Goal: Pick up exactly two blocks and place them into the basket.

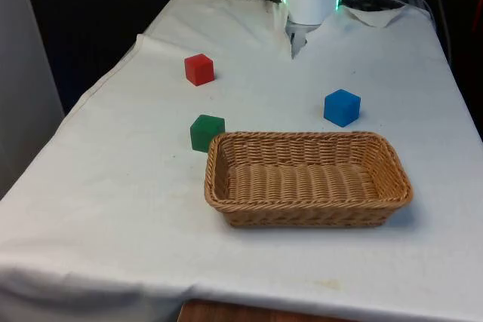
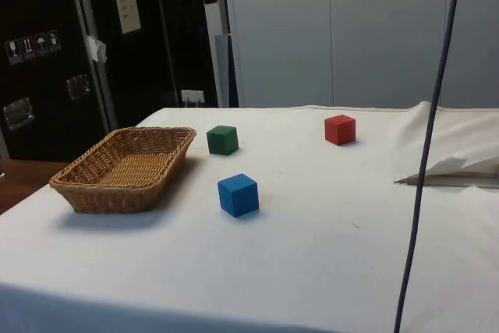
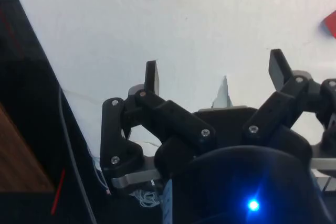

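On the white-clothed worktop (image 1: pixel 113 209) we find three blocks and nothing yet in the wicker basket (image 1: pixel 308 179), so we judge the task is at its start. Our pincer (image 3: pixel 215 72) hangs above bare cloth with its fingers spread wide apart and nothing between them.

We place the green block (image 1: pixel 207 132) just beside the basket's corner at the front view's left, close enough that a careless descent could nudge the rim. Our blue block (image 1: pixel 342 107) sits near the basket's far side at the front view's right, with free cloth all round it, and it lies ahead of the pincer in the wrist view. Farthest off, the red block (image 1: pixel 199 69) stands well apart from the basket.

We would take the blue block first: centre the pincer over it, square the fingers to two opposite faces, come straight down, close firmly, and lift clear of the rim before moving over the basket.
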Robot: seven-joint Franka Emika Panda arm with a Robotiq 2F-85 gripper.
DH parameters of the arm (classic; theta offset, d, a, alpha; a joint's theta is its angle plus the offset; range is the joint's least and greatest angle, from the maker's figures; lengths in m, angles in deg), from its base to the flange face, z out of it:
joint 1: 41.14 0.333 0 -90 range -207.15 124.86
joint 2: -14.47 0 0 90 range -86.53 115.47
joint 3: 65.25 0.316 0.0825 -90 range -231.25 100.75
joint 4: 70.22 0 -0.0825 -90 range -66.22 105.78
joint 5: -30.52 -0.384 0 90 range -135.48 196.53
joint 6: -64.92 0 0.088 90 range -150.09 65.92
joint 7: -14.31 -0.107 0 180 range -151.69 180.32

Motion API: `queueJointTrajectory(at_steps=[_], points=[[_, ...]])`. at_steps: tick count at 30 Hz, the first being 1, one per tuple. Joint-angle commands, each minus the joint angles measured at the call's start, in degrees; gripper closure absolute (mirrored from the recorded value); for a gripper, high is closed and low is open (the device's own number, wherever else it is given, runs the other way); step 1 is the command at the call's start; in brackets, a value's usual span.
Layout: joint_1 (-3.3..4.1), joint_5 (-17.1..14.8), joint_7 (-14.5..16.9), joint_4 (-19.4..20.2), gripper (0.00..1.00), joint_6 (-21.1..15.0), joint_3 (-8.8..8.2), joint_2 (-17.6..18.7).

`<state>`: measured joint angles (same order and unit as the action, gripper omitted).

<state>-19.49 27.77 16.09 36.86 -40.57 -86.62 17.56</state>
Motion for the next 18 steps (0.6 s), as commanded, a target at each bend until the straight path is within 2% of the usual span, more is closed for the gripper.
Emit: queueJointTrajectory(at_steps=[1,2,8,10,12,18], points=[[0.17,0.2,-0.8,0.9,0.0,-1.1,0.23,-0.4],[0.0,0.0,-0.3,0.3,0.0,-0.2,0.23,0.0],[0.23,0.2,-2.8,3.9,0.0,-3.4,1.38,-0.5],[0.0,0.0,-2.9,4.5,0.0,-3.7,1.83,-0.2],[0.23,0.2,-4.1,6.1,0.0,-5.4,2.29,-0.5],[0.23,0.3,-6.1,9.0,0.0,-8.6,3.95,-0.7]])
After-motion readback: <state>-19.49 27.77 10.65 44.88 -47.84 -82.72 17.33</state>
